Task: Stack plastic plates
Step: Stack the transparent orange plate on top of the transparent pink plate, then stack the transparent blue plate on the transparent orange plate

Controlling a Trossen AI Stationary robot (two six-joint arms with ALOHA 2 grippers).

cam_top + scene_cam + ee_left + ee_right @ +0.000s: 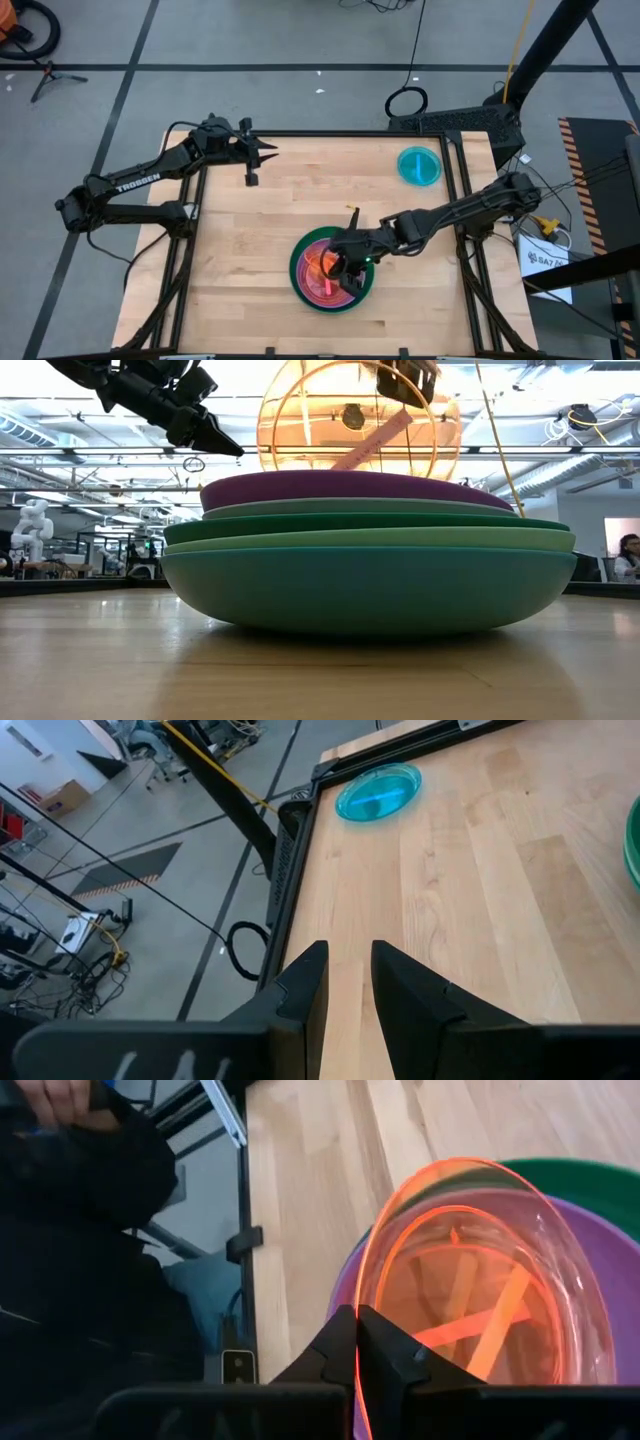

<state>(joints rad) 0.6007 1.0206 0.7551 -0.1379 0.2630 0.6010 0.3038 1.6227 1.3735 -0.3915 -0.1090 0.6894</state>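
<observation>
A stack of plastic plates [303,287] sits at the table's near middle. In the low view it reads purple [340,488] on top, then mint, dark green, light green and teal [360,590] at the bottom. My right gripper [345,265] is above the stack, shut on a clear orange plate [300,420] that stands nearly on edge over the purple one. A clear teal plate [419,165] lies flat at the far right. My left gripper [258,160] is open and empty above the table's far left part. My right gripper pinches the orange plate's rim [362,1270] between its two fingers, at the upper edge of the plate [395,405]. The fingers come from above and from the table's right, slanting down. The plate stands steeply tilted over the purple plate; whether its lower rim touches it, I cannot tell.
Bare wood lies between the stack and the teal plate, which also shows in the left wrist view [378,792]. A person in dark clothes [80,1230] stands just beyond the table's edge in the right wrist view. A black frame rail [300,132] runs around the table.
</observation>
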